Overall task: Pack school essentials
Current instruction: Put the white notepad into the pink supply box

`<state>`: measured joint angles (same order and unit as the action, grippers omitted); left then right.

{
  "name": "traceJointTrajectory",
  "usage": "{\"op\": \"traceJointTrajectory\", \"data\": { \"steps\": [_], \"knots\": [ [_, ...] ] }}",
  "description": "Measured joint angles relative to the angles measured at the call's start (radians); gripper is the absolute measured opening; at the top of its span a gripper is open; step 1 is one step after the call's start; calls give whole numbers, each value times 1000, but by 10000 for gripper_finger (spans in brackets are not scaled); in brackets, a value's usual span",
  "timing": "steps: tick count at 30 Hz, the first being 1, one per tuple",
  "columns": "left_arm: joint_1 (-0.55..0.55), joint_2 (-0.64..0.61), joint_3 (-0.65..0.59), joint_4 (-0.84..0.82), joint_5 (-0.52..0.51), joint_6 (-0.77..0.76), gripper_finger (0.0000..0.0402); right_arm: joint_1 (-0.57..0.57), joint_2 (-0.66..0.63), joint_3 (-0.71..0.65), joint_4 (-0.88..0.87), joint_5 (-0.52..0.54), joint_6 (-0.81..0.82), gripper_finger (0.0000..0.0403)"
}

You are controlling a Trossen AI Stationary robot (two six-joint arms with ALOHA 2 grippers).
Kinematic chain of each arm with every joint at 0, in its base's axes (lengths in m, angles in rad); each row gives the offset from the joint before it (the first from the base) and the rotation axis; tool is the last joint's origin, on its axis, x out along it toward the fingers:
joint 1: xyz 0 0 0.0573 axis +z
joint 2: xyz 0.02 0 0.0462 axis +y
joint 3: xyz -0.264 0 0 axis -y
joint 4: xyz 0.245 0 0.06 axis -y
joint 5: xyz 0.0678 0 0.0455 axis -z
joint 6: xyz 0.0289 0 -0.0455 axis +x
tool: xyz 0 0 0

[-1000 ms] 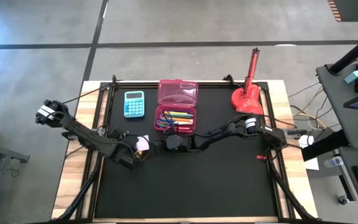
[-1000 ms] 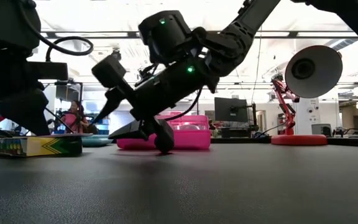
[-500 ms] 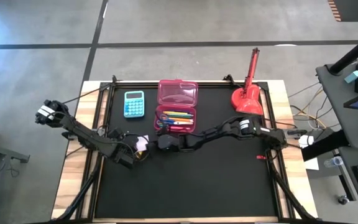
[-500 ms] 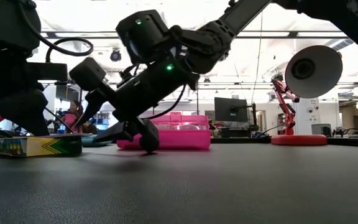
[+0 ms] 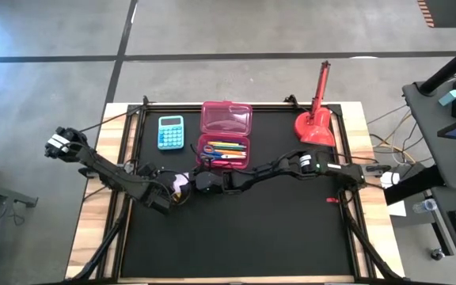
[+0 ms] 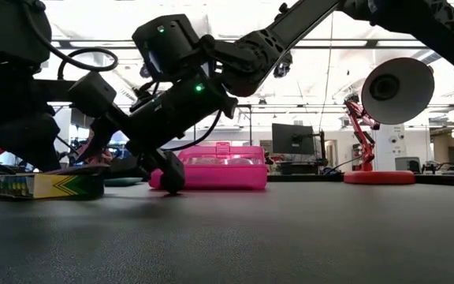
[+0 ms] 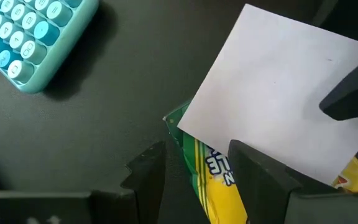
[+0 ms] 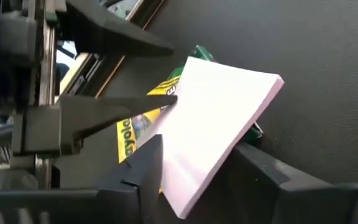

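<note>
While the pink case (image 5: 226, 135) holds pencils (image 5: 226, 147) and scissors (image 5: 207, 152), both grippers' fingers stand spread.

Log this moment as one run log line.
left tool: open, straddling crayon box | right tool: open around pale pad atop crayon box | pink case: open, pencils inside

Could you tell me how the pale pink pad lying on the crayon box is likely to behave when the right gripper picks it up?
The pad looks like a flat block of stacked sheets, so probably light and fairly stiff. It lies askew on the crayon box, overhanging it, so a nudge might slide it off. The right gripper straddles one edge with open jaws; pinched there, loose sheets may fan.
</note>
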<state>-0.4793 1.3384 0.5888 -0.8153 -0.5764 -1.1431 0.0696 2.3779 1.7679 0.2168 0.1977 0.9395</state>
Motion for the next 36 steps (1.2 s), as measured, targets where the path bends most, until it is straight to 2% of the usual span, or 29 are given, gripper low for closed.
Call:
{"op": "traceJointTrajectory", "data": {
  "steps": [11, 16, 20, 30, 36],
  "knots": [
    [0, 0, 8, 11, 14, -1, 164, -5, 1, -1, -6, -61, -171, 17],
    [-1, -25, 26, 27, 23, 0, 164, -18, -6, -2, -9, -125, -237, 9],
    [-2, -68, 40, 26, 26, -1, 164, -29, -42, -3, -59, -131, -310, 9],
    [-4, -179, 72, 60, 21, 7, 164, -73, -181, -4, -359, -153, -504, 9],
    [-11, -178, 59, 147, 19, 8, 164, -80, -287, -4, -451, -153, -646, 9]
  ]
}}
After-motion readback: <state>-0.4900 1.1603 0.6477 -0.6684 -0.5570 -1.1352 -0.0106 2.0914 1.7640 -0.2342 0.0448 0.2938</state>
